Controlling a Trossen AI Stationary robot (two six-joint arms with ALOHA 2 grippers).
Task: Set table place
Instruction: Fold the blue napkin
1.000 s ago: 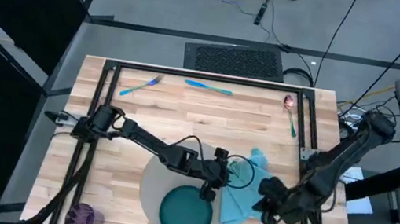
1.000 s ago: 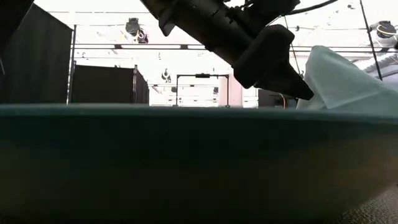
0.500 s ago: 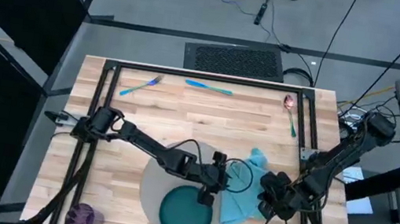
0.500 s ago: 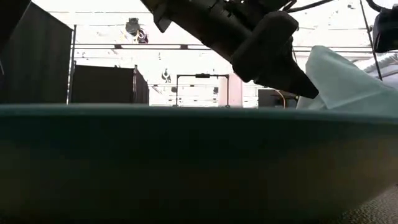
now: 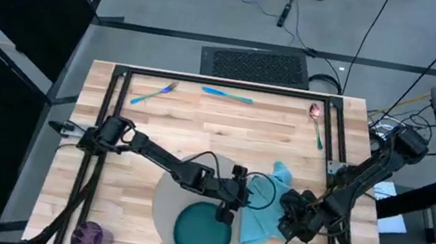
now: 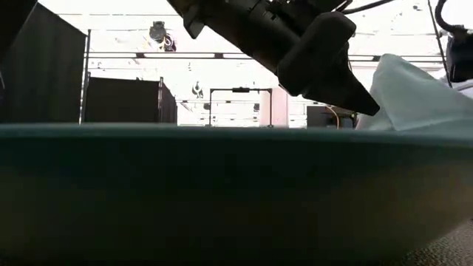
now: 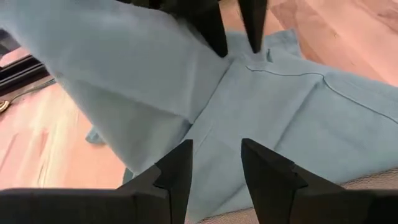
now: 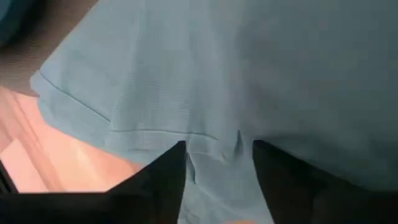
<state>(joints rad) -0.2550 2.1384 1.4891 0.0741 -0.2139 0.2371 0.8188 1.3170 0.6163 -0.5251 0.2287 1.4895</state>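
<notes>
**Q:** Left side?
**A:** My left fingers [image 5: 235, 195] hung over the grey mat [image 5: 166, 194], just past the teal plate [image 5: 202, 230]. They were parted a little, with nothing between them.

**Q:** And the napkin?
**A:** The napkin [image 5: 268, 201] lay rumpled on the bench [image 5: 200, 128], right of the plate and overlapping the mat.

**Q:** Right side?
**A:** My right fingers [image 5: 283, 223] were low at the napkin's right edge, parted, with its hem between them.

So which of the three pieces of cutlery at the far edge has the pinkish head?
The spoon at the far right, next to the frame rail: pinkish bowl, greenish handle. The fork and knife further left are plain blue-green.
</notes>
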